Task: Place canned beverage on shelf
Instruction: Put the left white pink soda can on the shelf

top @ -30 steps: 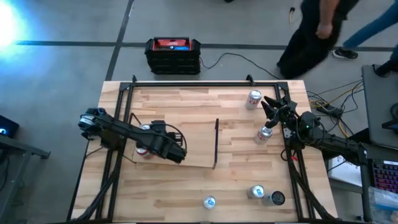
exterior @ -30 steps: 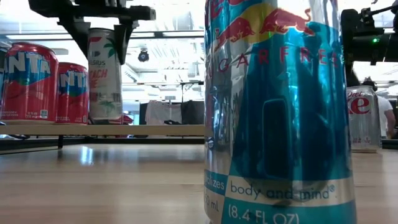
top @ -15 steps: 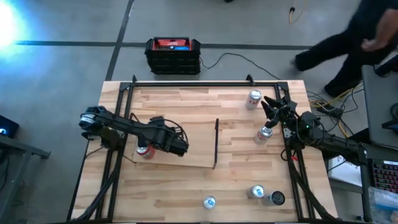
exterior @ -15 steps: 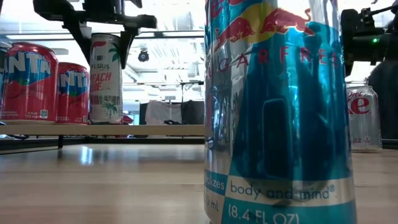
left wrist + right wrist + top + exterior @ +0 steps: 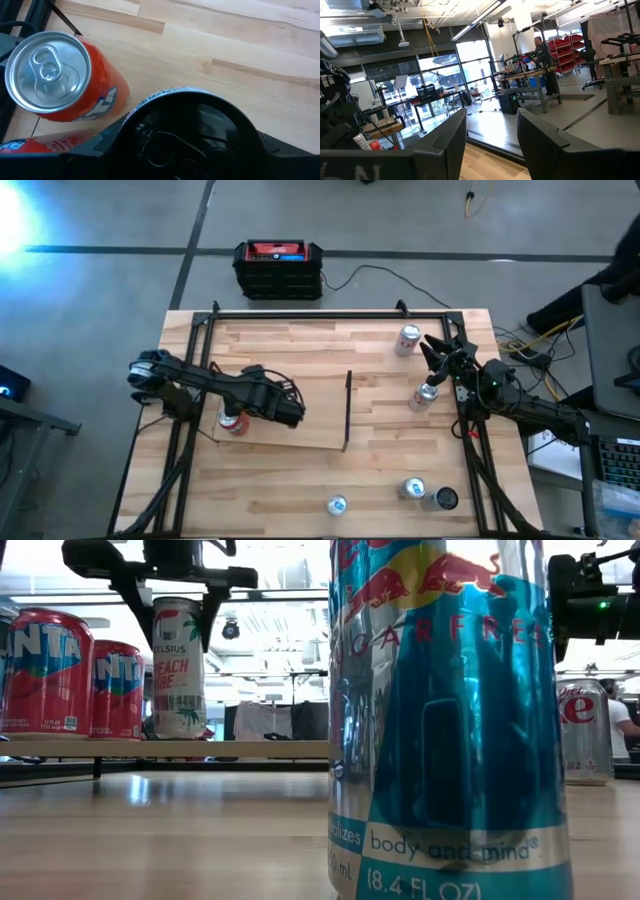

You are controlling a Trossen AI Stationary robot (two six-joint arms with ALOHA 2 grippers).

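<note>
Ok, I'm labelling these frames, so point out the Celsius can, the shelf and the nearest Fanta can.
Celsius can (image 5: 178, 670), low view, middle of its label.
Shelf (image 5: 318, 415), high view, bare board.
Nearest Fanta can (image 5: 47, 71), left wrist view, its silver lid.

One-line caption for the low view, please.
Left pincer holds white Celsius can on shelf beside two red cans.

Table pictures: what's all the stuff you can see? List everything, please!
shelf: one, pale wood with a black bar, left-middle of tabletop
red cans: two, red, standing on the shelf
white can: one, white, gripped at the shelf
loose cans: five, silver-topped, tabletop's right half
black box: one, black with red top, floor beyond table
left end effector: one, dark, shut on white can
right end effector: one, dark, shut, table's right edge
</note>
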